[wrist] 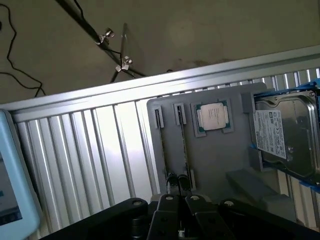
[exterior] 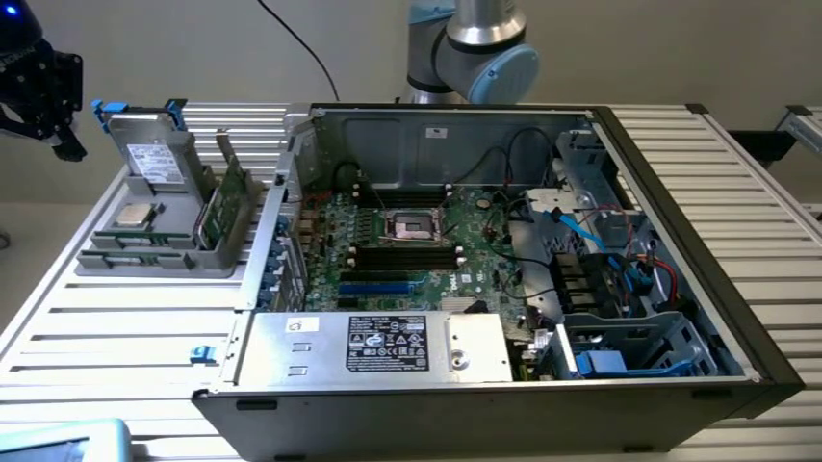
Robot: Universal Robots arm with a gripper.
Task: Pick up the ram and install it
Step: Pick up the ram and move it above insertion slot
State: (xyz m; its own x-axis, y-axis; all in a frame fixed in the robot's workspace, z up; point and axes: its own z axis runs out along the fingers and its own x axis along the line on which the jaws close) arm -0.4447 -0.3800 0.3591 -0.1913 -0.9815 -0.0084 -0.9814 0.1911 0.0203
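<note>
The gripper [wrist: 178, 182], jaws pressed together, hangs clear of the ram [wrist: 183, 145] standing in the gray holder [wrist: 215, 160] at the table [wrist: 100, 140] edge.

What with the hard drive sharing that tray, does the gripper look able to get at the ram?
Probably yes: the ram stands on edge in its own slot of the tray, apart from the hard drive, nothing over it. The gripper is shut.

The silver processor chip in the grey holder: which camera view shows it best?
The wrist view: it looks almost straight down on the processor chip, its whole top showing in the grey holder. The exterior view shows the processor chip at a slant, near the hard drive.
</note>
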